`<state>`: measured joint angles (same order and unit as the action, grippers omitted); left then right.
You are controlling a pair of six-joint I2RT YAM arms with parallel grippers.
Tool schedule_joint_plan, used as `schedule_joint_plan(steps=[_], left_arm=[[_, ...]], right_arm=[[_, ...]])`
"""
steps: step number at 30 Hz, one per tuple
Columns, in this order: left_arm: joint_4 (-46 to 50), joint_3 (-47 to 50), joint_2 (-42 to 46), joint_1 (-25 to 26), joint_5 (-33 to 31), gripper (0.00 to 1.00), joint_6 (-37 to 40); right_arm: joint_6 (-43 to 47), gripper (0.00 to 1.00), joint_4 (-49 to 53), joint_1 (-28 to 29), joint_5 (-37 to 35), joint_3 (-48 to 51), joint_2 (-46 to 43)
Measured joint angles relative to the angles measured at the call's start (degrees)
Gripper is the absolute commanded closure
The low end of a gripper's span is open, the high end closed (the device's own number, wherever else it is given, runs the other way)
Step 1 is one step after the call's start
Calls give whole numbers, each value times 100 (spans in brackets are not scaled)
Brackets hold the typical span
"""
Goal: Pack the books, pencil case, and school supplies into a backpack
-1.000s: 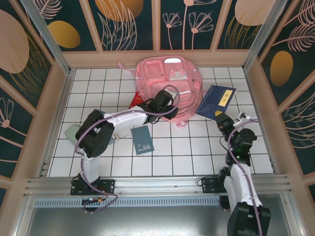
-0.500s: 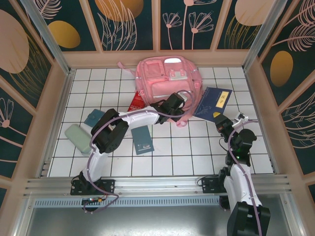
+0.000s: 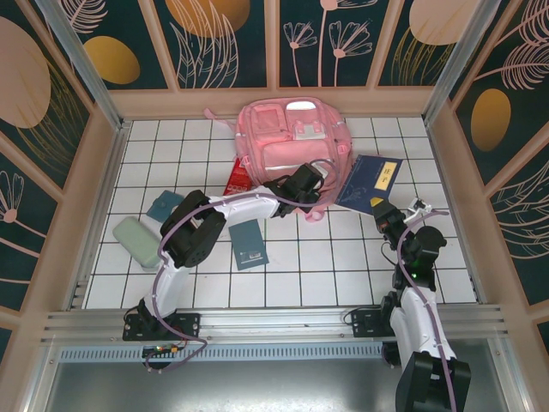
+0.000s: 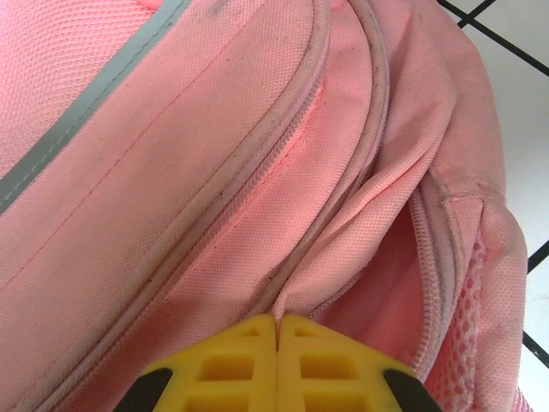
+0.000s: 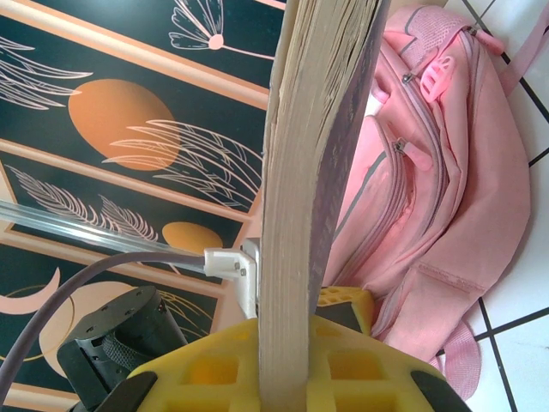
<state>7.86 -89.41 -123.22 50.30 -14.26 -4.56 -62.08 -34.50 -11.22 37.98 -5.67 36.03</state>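
Note:
The big pink backpack (image 3: 290, 142) lies at the back of the tiled floor. My left gripper (image 3: 310, 185) is at its near right edge, its yellow fingers (image 4: 232, 360) shut on a fold of pink fabric beside the zip, next to a gaping opening (image 4: 399, 283). The right gripper (image 3: 378, 207) is shut on a navy book with tan pages (image 3: 371, 178), held flat just right of the backpack (image 5: 446, 163). That book (image 5: 309, 172) lies between the yellow pads (image 5: 206, 369). On the tiles near the left arm lie a small teal book (image 3: 248, 243), a red piece (image 3: 235, 179), a teal square (image 3: 164, 206) and a grey-teal pencil case (image 3: 137, 240).
Wooden walls with dark floral panels (image 3: 274, 43) close in the back and both sides. A metal rail (image 3: 274, 322) runs along the near edge by the arm bases. Bare white tiles (image 3: 334, 257) lie between the two arms.
My left gripper moved right along the backpack's near edge and shut on its fabric. The navy book in the right gripper shifted slightly left.

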Motion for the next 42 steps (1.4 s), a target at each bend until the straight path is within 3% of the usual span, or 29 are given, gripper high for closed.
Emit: schedule_joint_plan(steps=[10, 16, 22, 28, 35, 42], left_arm=[[-125, 81, 1093, -11, -623, 100, -446], [-315, 105, 1683, -96, -942, 100, -664], [-337, 168, 1805, -96, -909, 100, -756], [-378, 352, 1867, -94, -721, 100, -866], [-413, 483, 1980, -96, -455, 100, -994], [-426, 516, 2057, -96, -243, 100, -1091]], right_arm=[[-7, 100, -219, 114, 260, 175, 11], [-31, 100, -560, 1060, 81, 402, 389], [-46, 100, -1408, 2229, -354, 356, 1755], [-149, 100, -2461, 2802, -649, -249, 3506], [-280, 100, -3554, 2935, -815, -1320, 4968], [-326, 100, -3995, 2935, -863, -2341, 6282]])
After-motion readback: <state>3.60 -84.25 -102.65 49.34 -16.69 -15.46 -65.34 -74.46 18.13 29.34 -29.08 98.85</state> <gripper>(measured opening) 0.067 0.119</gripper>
